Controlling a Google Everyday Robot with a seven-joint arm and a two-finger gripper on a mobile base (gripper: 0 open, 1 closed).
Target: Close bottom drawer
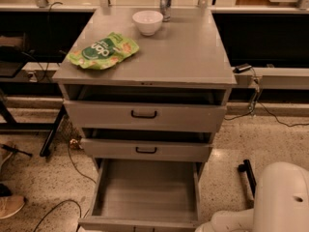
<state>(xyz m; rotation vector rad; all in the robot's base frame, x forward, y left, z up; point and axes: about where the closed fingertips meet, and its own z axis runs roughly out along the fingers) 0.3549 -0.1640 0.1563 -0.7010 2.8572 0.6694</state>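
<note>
The bottom drawer of the grey metal cabinet is pulled far out, and its plain grey interior is empty. Its front panel lies at the picture's lower edge, so its handle is cut off. The middle drawer and the top drawer stand slightly open, each with a small black bar handle. My white arm fills the lower right corner, beside the bottom drawer's right front corner. The gripper itself is below the picture's edge and out of view.
On the cabinet top lie a green snack bag, a white bowl and a metal can. Cables run over the speckled floor at the left. A shoe is at the lower left. A black bar stands at the right.
</note>
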